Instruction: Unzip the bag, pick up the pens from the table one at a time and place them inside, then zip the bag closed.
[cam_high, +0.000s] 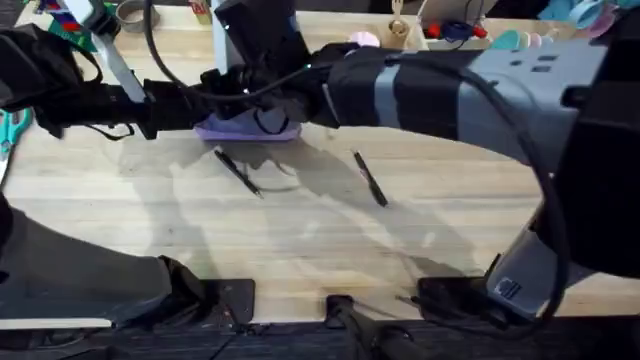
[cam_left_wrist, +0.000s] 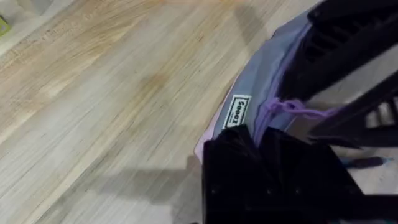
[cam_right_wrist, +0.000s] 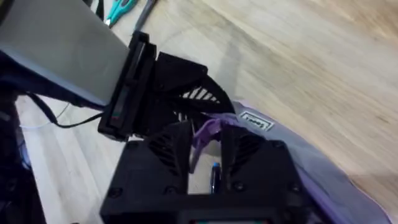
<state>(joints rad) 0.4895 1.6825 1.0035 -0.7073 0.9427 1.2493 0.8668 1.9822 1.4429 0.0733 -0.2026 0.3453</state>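
The lavender bag (cam_high: 240, 129) lies at the far middle of the table (cam_high: 300, 240). My left gripper (cam_high: 205, 108) reaches in from the left and is shut on the bag's (cam_left_wrist: 264, 74) end beside its white label (cam_left_wrist: 236, 112); its black fingers (cam_left_wrist: 249, 174) cover the fabric. My right gripper (cam_right_wrist: 206, 127) comes from the right and is partly open around the purple zipper pull (cam_right_wrist: 208, 129), seen as a cord (cam_left_wrist: 292, 107) in the left wrist view. Two black pens lie on the wood nearer me, one (cam_high: 237, 172) just in front of the bag, the other (cam_high: 370, 178) to the right.
Teal-handled scissors (cam_high: 10, 130) lie at the table's left edge, also seen as scissors (cam_right_wrist: 118, 9) in the right wrist view. Small clutter, including a tape roll (cam_high: 130, 12), lines the back edge. The right arm (cam_high: 450, 90) spans the back right, low over the table.
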